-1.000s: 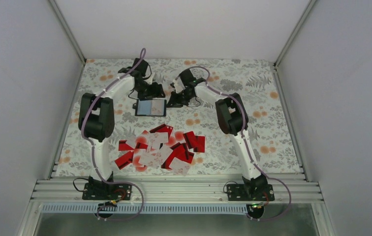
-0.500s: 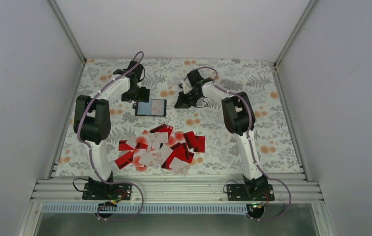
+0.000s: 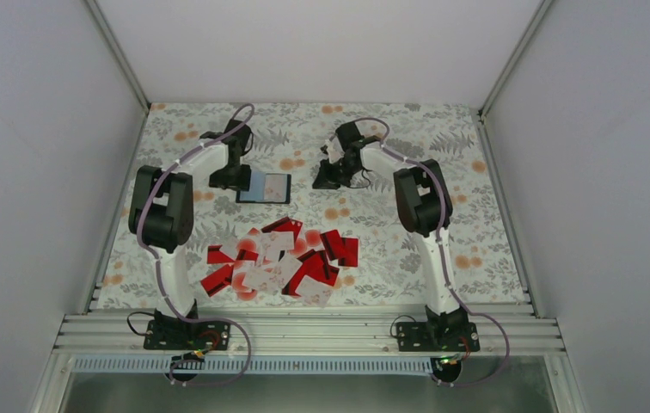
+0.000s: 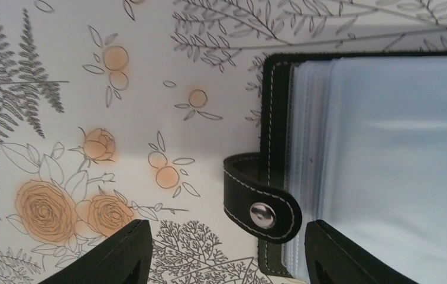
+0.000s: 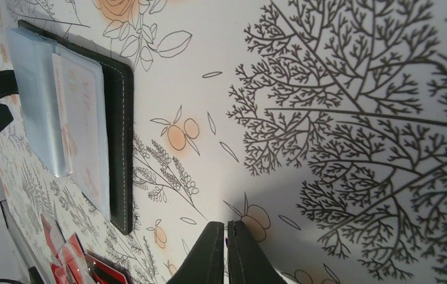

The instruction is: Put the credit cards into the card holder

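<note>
From above, the black folding card holder (image 3: 270, 187) with pale blue sleeves lies open on the far part of the flowered table cloth (image 3: 476, 215). The thin red and white credit cards (image 3: 279, 262) lie heaped well nearer, so most work seems left. Since a second ago the left gripper (image 3: 229, 179) has slid off the holder to its left edge, and the right gripper (image 3: 325, 181) has drawn away.

In the left wrist view the jaws are apart and empty, with the holder's snap strap (image 4: 261, 204) just ahead of them.

In the right wrist view the fingers are pressed together and empty. One pale card seems already sleeved.

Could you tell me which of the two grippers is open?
The left gripper: its fingers stand apart by the card holder, while the right gripper has them pressed together.
</note>
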### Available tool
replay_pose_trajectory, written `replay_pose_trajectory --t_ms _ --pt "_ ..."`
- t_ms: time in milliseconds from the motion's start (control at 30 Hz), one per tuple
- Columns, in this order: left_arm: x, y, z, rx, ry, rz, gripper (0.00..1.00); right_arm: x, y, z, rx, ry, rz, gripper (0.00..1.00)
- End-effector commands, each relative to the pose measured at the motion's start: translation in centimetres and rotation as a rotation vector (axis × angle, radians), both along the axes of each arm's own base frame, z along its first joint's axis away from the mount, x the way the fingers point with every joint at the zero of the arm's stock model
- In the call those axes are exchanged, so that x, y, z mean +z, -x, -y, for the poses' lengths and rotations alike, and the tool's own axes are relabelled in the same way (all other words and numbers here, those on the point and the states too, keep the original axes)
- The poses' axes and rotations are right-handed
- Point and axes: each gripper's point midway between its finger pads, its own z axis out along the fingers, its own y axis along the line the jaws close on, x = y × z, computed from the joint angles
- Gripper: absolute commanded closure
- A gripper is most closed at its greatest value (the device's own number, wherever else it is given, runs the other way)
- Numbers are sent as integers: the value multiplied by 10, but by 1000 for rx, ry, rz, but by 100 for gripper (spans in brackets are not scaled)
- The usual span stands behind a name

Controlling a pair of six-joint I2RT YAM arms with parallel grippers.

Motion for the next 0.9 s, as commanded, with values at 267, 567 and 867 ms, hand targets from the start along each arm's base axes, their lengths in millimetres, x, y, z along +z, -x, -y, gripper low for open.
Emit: replay_pose_trajectory --t_ms 267,567,867 --pt "-2 -20 -6 -23 -54 72 52 -23 12 28 -27 108 -40 96" --pt "-8 -22 6 -52 12 70 77 -24 17 38 -34 120 -33 96" --pt "-13 -20 39 -70 202 50 92 -22 19 50 -52 131 -21 96"
